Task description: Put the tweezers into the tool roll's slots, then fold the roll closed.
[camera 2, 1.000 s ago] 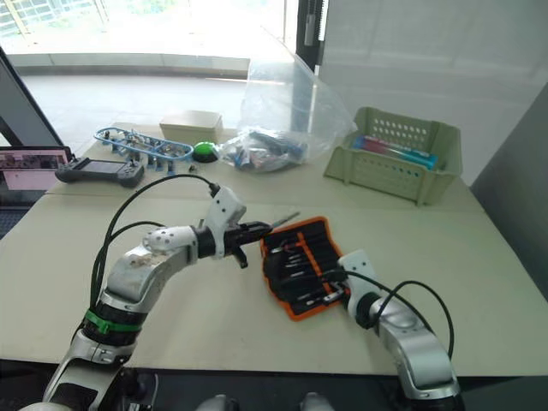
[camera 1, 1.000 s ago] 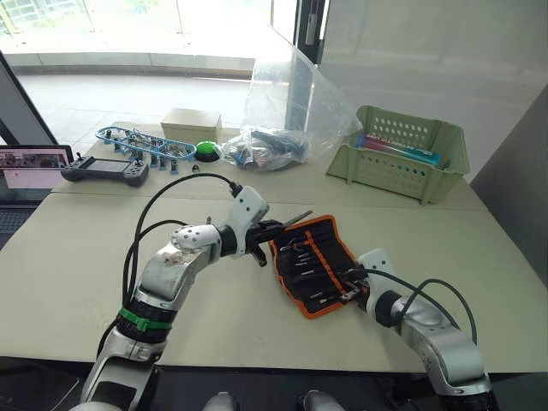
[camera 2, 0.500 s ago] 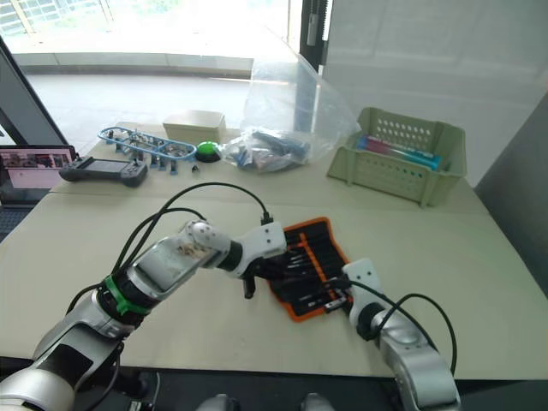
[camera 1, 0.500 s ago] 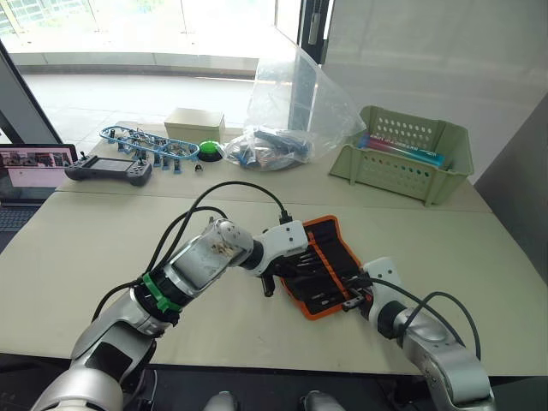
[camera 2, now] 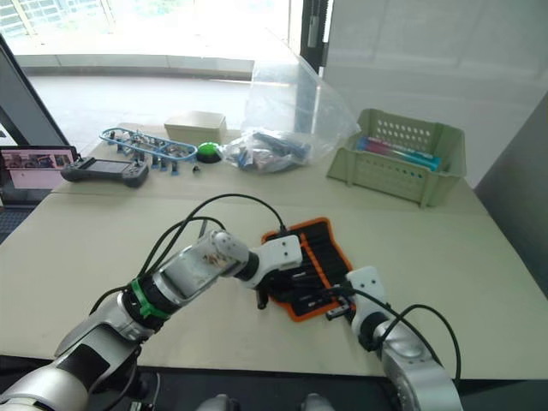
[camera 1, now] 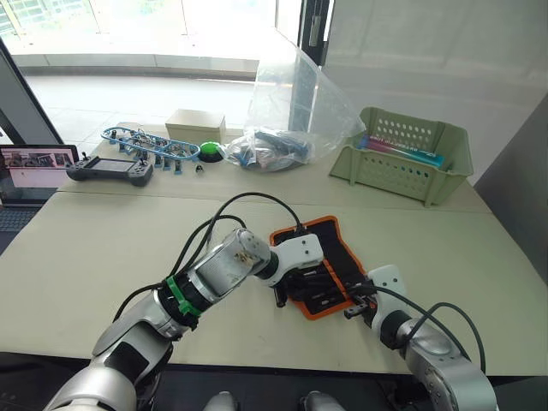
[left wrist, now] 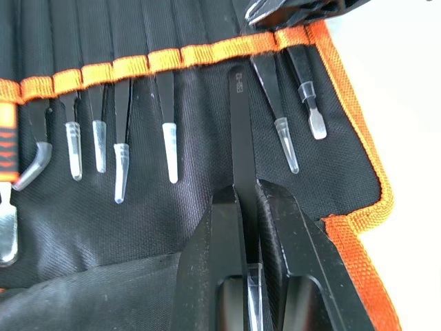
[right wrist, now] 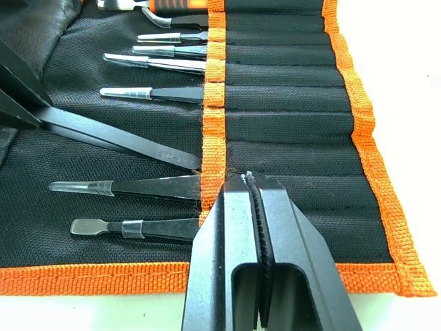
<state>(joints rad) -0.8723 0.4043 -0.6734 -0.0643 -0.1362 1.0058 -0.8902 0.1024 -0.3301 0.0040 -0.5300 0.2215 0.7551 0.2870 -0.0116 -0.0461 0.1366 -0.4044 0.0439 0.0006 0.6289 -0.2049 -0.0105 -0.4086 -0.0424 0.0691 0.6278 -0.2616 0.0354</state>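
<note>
Pale tabletop is lying under everything. Nearest, the right gripper is pressing its fingers together on the orange-trimmed edge of the slots of the tool roll, lying unrolled. Just beyond, the left gripper is clamping one of the tweezers — its far end touching the orange band. Other tweezers are sitting pocketed on both sides of it. Farther off — a clear plastic bag and a green basket.
</note>
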